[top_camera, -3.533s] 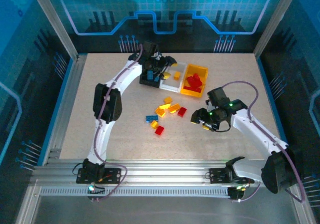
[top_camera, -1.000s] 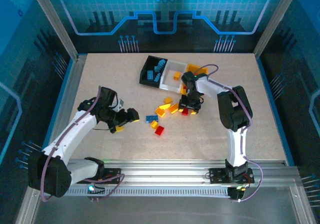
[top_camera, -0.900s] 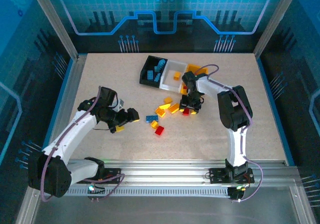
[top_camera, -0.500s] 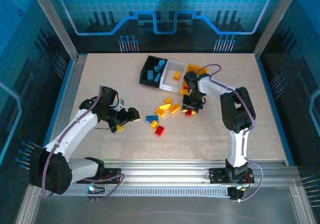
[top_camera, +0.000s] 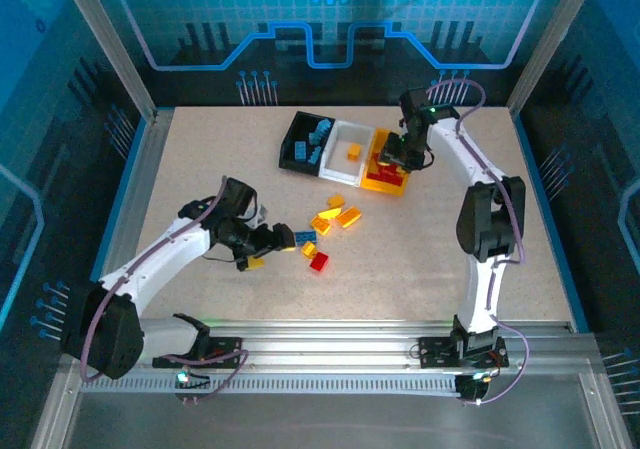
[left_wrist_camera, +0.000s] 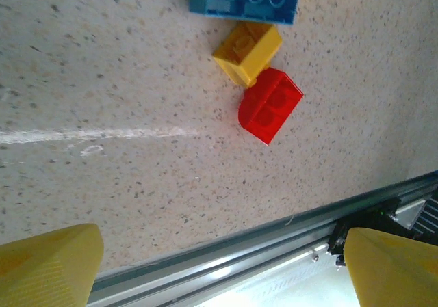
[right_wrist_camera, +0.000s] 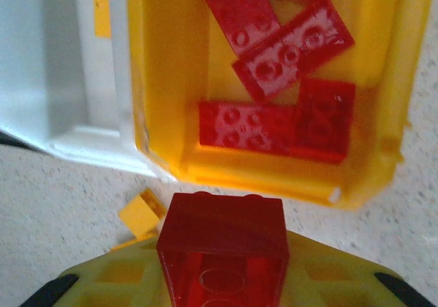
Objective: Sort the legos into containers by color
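Drop-off step: the right gripper (right_wrist_camera: 222, 266), fingers clamped on a red lego brick (right_wrist_camera: 222, 242), hangs at the yellow-orange bin's (right_wrist_camera: 161, 81) rim. Next, centre over it and release. The left gripper (top_camera: 270, 247), well apart from that bin, has its fingers wide.

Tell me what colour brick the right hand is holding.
Red; the brick shows best in the right wrist view.

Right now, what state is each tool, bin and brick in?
Left tool: open, empty.
Right tool: shut on a red brick.
Yellow bin: holds red bricks.
White bin: holds a yellow brick.
Black bin: holds blue bricks.
Loose bricks: unsorted on the table.
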